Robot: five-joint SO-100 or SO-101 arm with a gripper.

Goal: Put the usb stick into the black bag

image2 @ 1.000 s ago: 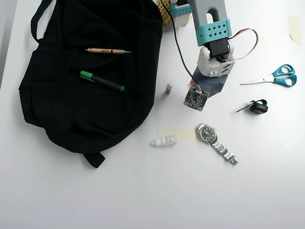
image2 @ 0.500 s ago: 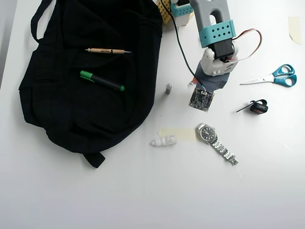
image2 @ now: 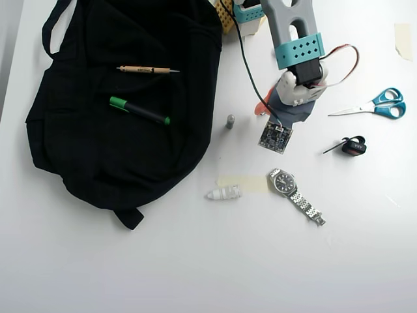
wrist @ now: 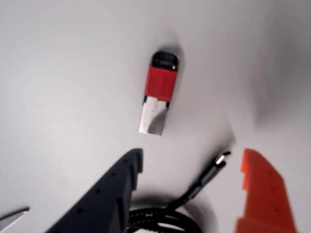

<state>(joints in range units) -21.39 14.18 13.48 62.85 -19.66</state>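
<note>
White bench (image2: 195, 261) fills both views. Toward its upper left corner in the overhead view lies the large soft black fabric bag (image2: 117, 111), with a wooden pencil (image2: 146, 69) and a green-capped black marker (image2: 139, 111) resting on top of its cloth. In the wrist view my end effector (wrist: 189, 165) is released, dark finger (wrist: 104, 194) and orange finger (wrist: 265, 194) spread wide. Just beyond them the small red usb stick with a silver end (wrist: 159, 94) lies flat on the bench, untouched, beside a black braided cable (wrist: 194, 194).
</note>
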